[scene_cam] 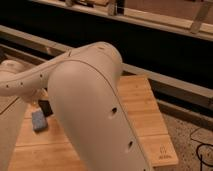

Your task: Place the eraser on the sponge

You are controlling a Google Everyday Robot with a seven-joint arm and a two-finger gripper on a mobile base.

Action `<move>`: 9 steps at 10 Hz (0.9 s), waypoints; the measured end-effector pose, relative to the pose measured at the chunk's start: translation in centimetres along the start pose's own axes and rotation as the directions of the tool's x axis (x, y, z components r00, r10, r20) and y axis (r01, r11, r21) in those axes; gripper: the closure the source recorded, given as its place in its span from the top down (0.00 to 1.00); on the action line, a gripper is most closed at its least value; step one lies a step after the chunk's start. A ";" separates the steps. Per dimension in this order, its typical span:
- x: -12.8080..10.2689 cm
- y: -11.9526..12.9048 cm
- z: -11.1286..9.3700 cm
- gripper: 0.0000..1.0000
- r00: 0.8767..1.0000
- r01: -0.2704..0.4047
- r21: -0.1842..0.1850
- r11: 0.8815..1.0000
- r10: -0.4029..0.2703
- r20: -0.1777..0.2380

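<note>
The blue-grey sponge [38, 120] lies on the left part of the wooden table [135, 107]. My large white arm [90, 100] crosses the middle of the view and covers most of what is behind it. My gripper [45, 106] is at the arm's far end, just above and right of the sponge, with only a small dark part showing past the arm. I cannot tell whether that dark part belongs to the gripper or is the black eraser, and no other eraser shows.
A long dark ledge and rail [165, 75] run behind the table's far edge. Speckled floor [192, 135] lies beyond the table's right edge. The right half of the wooden top is bare.
</note>
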 end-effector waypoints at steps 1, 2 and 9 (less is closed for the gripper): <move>-0.8 1.6 -1.1 0.00 0.996 0.081 -0.032 0.996 -0.080 0.028; -0.8 2.4 -1.1 0.00 0.993 0.117 -0.043 0.992 -0.116 0.028; 0.6 7.1 1.0 0.00 0.950 0.306 -0.075 0.949 -0.310 -0.035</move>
